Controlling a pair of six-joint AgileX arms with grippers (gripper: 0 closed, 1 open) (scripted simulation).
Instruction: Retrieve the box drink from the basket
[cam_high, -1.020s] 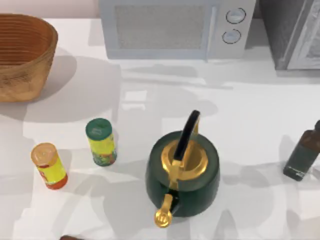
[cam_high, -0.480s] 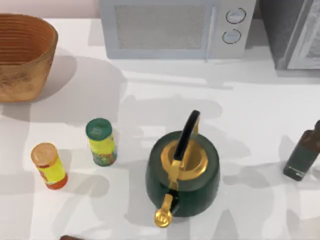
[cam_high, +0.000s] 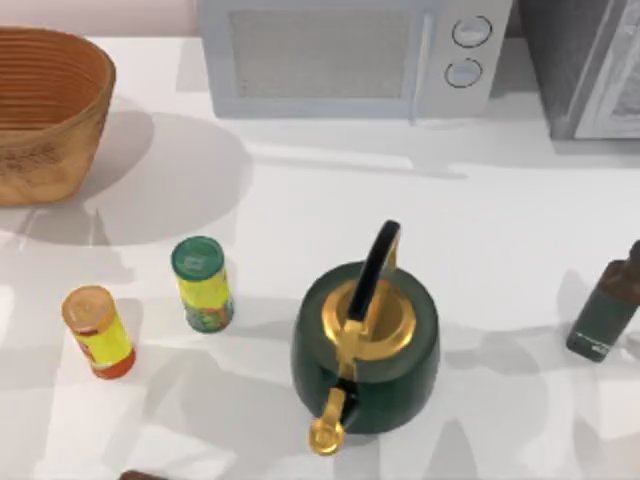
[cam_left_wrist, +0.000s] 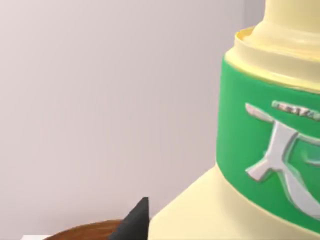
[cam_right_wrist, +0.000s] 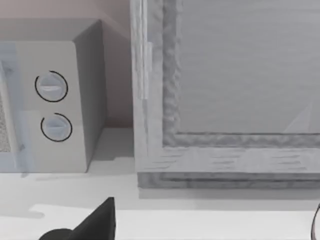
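Basket (cam_high: 45, 110) cut by left edge

A white microwave (cam_high: 355, 57) stands at the table's (cam_high: 520, 210) far edge, with a grey cabinet (cam_high: 590, 65) just to its right. A dark green kettle (cam_high: 365, 345) with a gold lid and spout sits near the middle front. To its left stand a green-lidded yellow can (cam_high: 203, 283) and an orange-lidded yellow can (cam_high: 97, 331), near each other but apart. A dark bottle (cam_high: 607, 305) stands at the right edge.

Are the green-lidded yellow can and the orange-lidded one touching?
Apart. The top view shows bare white table between the green-lidded yellow can and the orange-lidded yellow can.
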